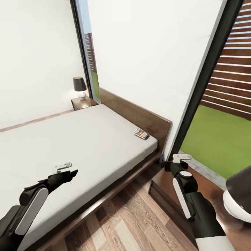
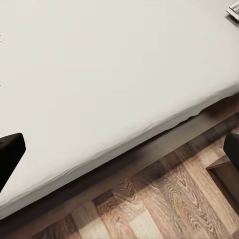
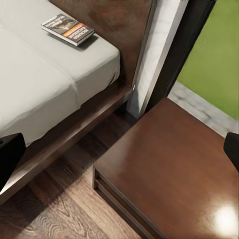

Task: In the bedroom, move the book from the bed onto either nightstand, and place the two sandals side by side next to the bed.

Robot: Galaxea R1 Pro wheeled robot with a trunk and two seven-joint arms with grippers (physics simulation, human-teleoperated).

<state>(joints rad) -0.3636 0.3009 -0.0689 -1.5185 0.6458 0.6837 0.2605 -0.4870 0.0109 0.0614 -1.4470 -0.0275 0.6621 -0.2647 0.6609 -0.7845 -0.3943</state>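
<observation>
While the book (image 1: pixel 141 133) lies untouched at the far corner of the bed (image 1: pixel 87 139), just beside the headboard (image 1: pixel 139 116), the first step of the task is judged not yet begun. Nearest the camera, the left hand (image 1: pixel 66 170) is held low over the near edge of the mattress, and its fingers, seen as dark tips at opposite borders of the left wrist view, are spread wide with nothing between them. The right hand (image 1: pixel 179 159) is poised above the near nightstand (image 3: pixel 174 169), whose glossy dark top lies directly beneath it in the right wrist view; its fingertips are likewise set well apart and nothing is gripped. This posture is read as a readiness to reach (the right arm being the closer of the two to the book), since the cover (image 3: pixel 67 29) is framed ahead of that wrist camera, flat on the mattress and clear of the edge. Between bed and nightstand a strip of wood-plank floor (image 1: pixel 118 223) is left bare. A white lamp (image 1: pixel 238 195) with a dark shade stands on the nightstand's right side, so room for the book remains on the bare part. Farther off, a second nightstand (image 1: pixel 83 102) with its own lamp (image 1: pixel 80 87) is placed at the opposite side of the headboard, against the white wall. No sandals are to be made out.
</observation>
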